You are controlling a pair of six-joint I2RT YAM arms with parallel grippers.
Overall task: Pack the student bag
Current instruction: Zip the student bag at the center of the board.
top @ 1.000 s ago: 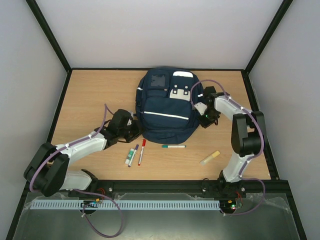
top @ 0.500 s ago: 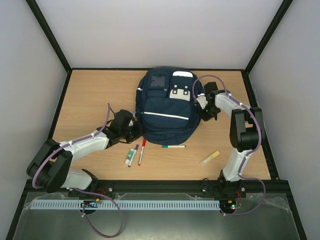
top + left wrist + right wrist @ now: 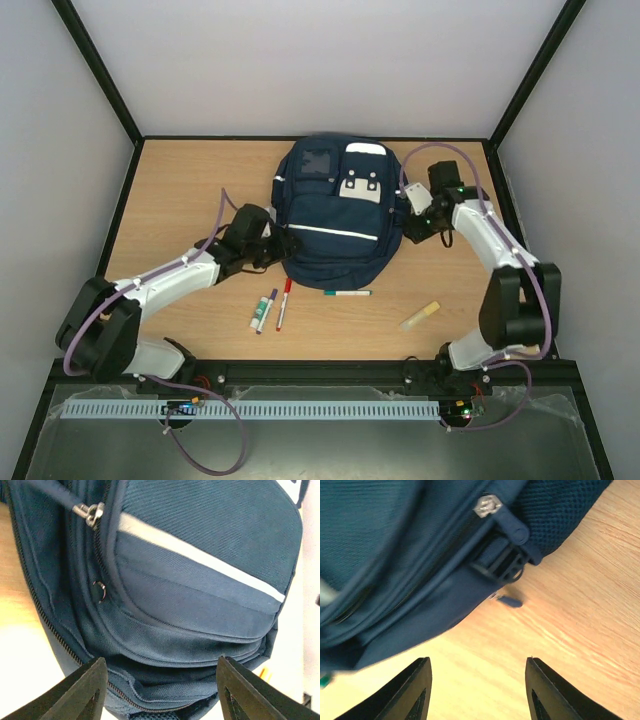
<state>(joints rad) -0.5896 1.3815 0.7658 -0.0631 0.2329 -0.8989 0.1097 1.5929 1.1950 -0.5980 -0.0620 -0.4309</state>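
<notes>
Student bag [image 3: 335, 215]: lies flat on the table [image 3: 180, 190], toward 12 o'clock of the board, white stripe [image 3: 335, 231] facing up.
Left gripper [image 3: 278, 245]: at the bag's 8 o'clock edge, pointing in at the fabric.
Left gripper, wrist view [image 3: 160, 690]: jaws stand well apart with nothing clamped. The bag's [image 3: 200, 580] front pocket and stripe [image 3: 200, 555] fill the gap between the fingers [image 3: 90, 690]. Whether the tips touch the cloth cannot be told.
Zip pull [image 3: 90, 512]: metal, at 11 o'clock of the left wrist view, free of the fingers.
Right gripper [image 3: 412, 215]: at the bag's 3 o'clock side, close by it.
Right gripper, wrist view [image 3: 480, 690]: jaws spread and empty. Bare wood shows between the fingers [image 3: 415, 690], and the bag [image 3: 395, 555] lies at 10 o'clock.
Buckle [image 3: 500, 562]: black, on the bag's side, apart from the fingers.
Pens [image 3: 283, 303]: loose on the table at the bag's 6 to 7 o'clock, untouched.
Yellow piece [image 3: 420, 315]: alone at the bag's 5 o'clock.
</notes>
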